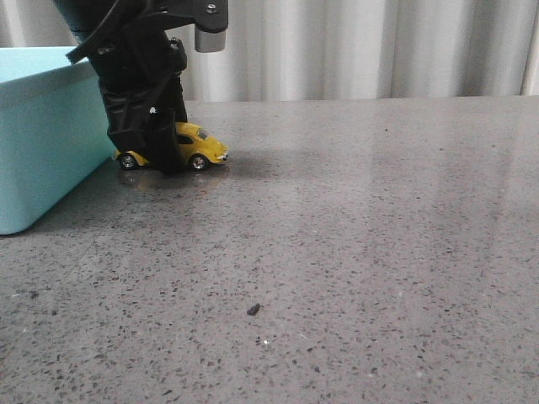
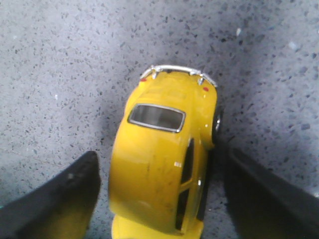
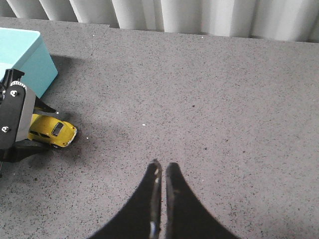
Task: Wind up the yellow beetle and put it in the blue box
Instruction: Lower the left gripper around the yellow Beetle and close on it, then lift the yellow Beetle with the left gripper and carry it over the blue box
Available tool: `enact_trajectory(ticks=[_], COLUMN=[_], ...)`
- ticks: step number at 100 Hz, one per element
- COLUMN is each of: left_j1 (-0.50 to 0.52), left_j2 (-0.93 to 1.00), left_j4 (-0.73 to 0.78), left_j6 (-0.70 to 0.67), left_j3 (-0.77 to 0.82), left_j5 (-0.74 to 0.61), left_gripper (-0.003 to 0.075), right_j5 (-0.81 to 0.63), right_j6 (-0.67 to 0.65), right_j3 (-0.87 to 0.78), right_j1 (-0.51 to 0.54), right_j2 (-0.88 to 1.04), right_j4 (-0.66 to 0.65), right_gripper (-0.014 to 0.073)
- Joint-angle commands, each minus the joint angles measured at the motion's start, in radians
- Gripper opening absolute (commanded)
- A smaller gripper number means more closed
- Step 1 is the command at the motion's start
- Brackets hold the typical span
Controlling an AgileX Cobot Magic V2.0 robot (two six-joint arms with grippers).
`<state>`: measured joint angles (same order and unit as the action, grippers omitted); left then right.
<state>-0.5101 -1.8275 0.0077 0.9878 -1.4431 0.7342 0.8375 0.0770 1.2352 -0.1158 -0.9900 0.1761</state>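
The yellow beetle point(image 1: 192, 146) sits on its wheels on the gray tabletop point(image 1: 354, 236), on the far left, just beside the right side of the blue box point(image 1: 42, 135). The left end effector point(image 1: 164, 160) has its tips down at the tabletop, right over the little car. In the left wrist view its two fingers point(image 2: 65, 199) stand wide, one on each side of the car's roof. There is a gap on both sides, so it is not squeezing the car. I think the fingers stand that way so they can close on the car's sides and get a firm hold. The car sits on all four wheels. It is also close to the box, so the trip to put it away will be short. The box is much bigger than the car, so the car should fit in. The right end effector point(image 3: 161, 172) is well apart on the right, up over bare tabletop. Its fingers are pressed almost together and hold nothing. I think it is just waiting out of the way.
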Motion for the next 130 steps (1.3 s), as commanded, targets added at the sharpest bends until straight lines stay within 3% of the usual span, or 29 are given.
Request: enact_trajectory(ticks=[1,18,30,75,130], left_j1=[0.002,0.002,0.002,0.002,0.002], left_j2=[0.045,0.045,0.045,0.055,0.059], left_j4=[-0.014,-0.014,-0.014,-0.014,-0.028], left_j6=[0.000,0.000,0.000,0.000,-0.001], left_j3=[-0.030,-0.030,-0.030,-0.040,-0.269], left_j5=[-0.030,-0.030,-0.030,-0.027,0.069], left_gripper=[0.0387,0.0240,0.0197,0.0196,0.0196], right_j5=[-0.072,-0.072,-0.070,-0.070,-0.070], right_j6=[0.005,0.005,0.005,0.005,0.005], right_j3=[0.026,0.026,0.026,0.026,0.026], right_j1=[0.001,0.001,0.001,0.001,0.001], right_j2=[0.018,0.018,0.018,0.018,0.018], right_j4=[0.003,0.003,0.003,0.003,0.003], right_gripper=[-0.0061,-0.0061,-0.0061,-0.0061,-0.0061])
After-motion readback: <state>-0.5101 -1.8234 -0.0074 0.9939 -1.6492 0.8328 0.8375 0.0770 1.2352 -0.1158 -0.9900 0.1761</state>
